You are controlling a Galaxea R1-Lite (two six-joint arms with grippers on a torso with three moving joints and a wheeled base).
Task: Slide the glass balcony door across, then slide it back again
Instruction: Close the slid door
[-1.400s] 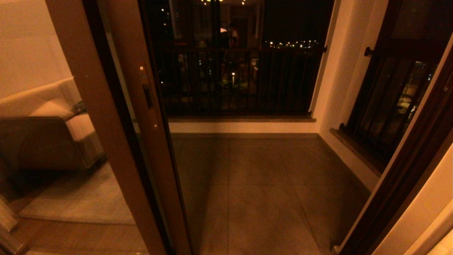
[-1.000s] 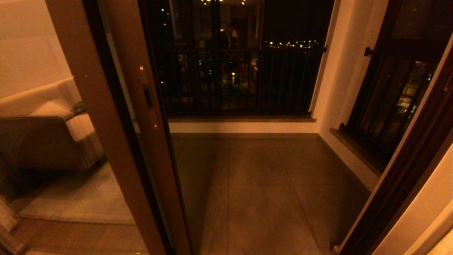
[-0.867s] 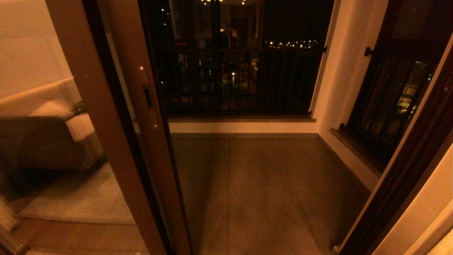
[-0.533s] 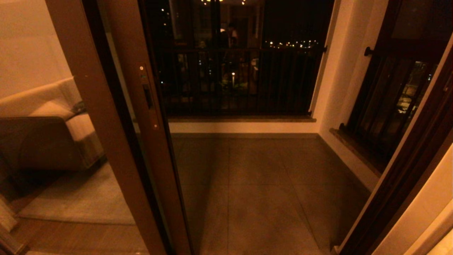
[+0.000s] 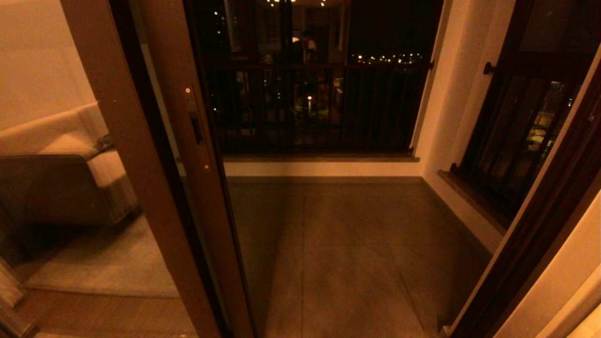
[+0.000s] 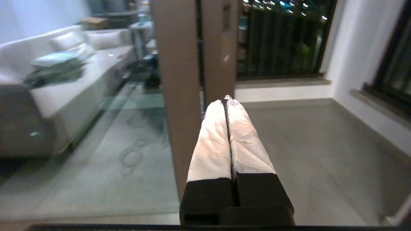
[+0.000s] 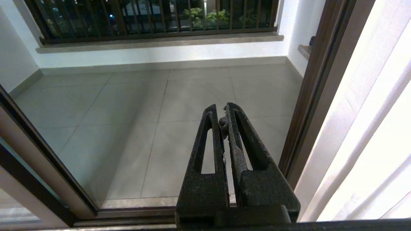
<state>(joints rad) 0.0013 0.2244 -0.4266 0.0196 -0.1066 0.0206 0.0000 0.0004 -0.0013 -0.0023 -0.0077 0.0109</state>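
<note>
Head view: you see the glass balcony door (image 5: 188,155) standing at the left of the opening, its brown stile running from the top edge down to the floor. The narrow dark handle slot (image 5: 196,127) sits in that stile at about mid-height of the view, with a small bright screw head above it. A second brown frame member (image 5: 122,155) stands just to the left of the stile, and through the glass beyond it you see a pale sofa (image 5: 70,155) and a rug (image 5: 108,263). To the right of the stile the doorway is open onto the tiled balcony floor (image 5: 347,253), with the dark barred railing (image 5: 319,108) at the far side and a dark barred window (image 5: 516,136) on the right wall. Neither arm appears in this view.

Left wrist view: your left gripper (image 6: 226,102) has its two tape-wrapped fingers (image 6: 212,141) pressed together along their length, holding nothing. The tips point at the door stile (image 6: 218,64), close in front of it; whether they touch it cannot be told. The handle slot (image 6: 226,17) lies higher on the stile, apart from the tips.

Right wrist view: your right gripper (image 7: 222,112) is closed as well, black fingers (image 7: 205,144) meeting at the tips with nothing between them. It hangs free over the bottom door track (image 7: 135,213) and the grey floor tiles (image 7: 135,122), with the dark door jamb (image 7: 314,89) and a pale curtain (image 7: 369,128) beside it.
</note>
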